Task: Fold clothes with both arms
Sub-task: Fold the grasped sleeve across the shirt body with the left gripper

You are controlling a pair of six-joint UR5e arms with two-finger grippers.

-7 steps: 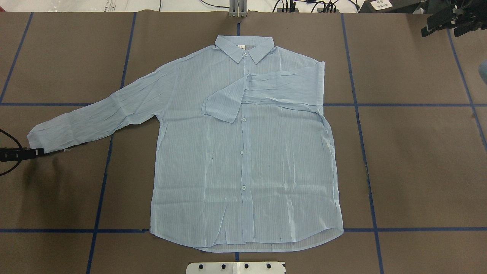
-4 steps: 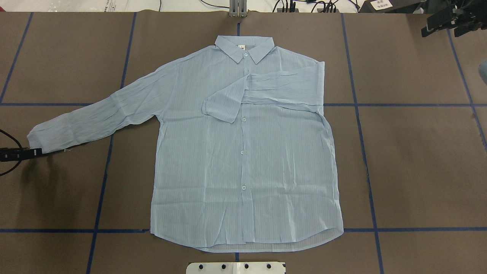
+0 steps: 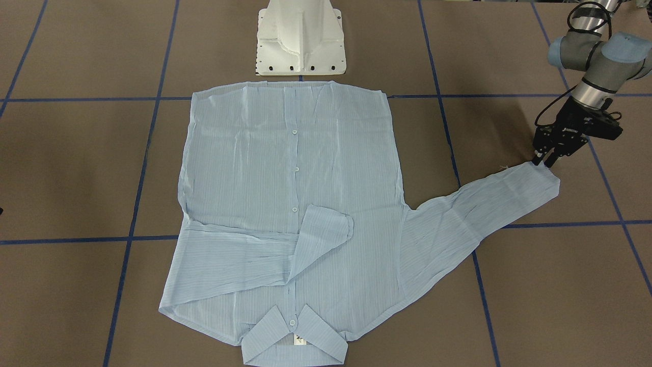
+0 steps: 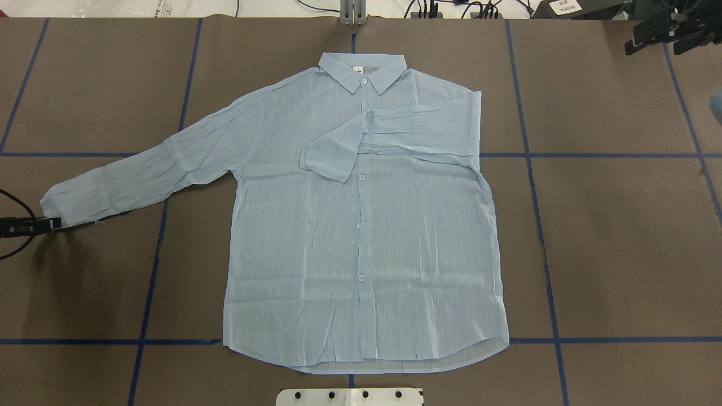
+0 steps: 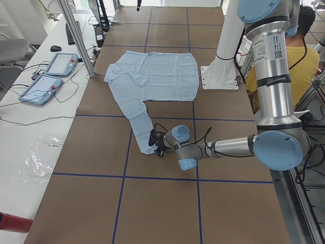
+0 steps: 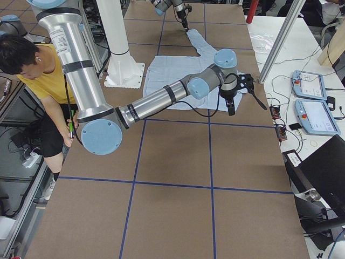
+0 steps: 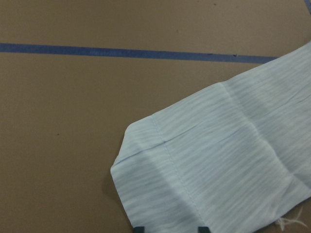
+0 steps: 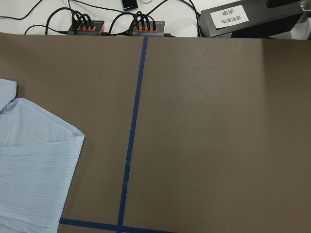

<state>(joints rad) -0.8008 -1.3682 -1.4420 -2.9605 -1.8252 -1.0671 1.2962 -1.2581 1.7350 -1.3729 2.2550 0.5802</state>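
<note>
The light blue pinstriped shirt (image 4: 361,237) lies flat and buttoned on the brown table, collar at the far side. One sleeve is folded across the chest (image 4: 395,135). The other sleeve stretches out toward my left arm's side (image 3: 484,209). My left gripper (image 3: 544,163) sits low at this sleeve's cuff (image 7: 194,170). In the left wrist view its two fingertips (image 7: 139,228) stand apart with the cuff's edge between them, so it is partly open, and it is closing. My right gripper (image 4: 654,42) hangs high over the far right corner, open and holding nothing. The right wrist view catches only the shirt's folded shoulder edge (image 8: 29,160).
The white pedestal base (image 3: 300,41) stands just past the shirt's hem. Blue tape lines (image 4: 541,237) grid the table. Cables and power strips (image 8: 112,24) run along the far edge. Two control tablets (image 5: 51,76) lie on a side bench. A person in yellow (image 6: 48,81) sits behind the robot.
My left gripper has edged slightly leftward at the cuff. The shirt and the right arm have not visibly moved.
</note>
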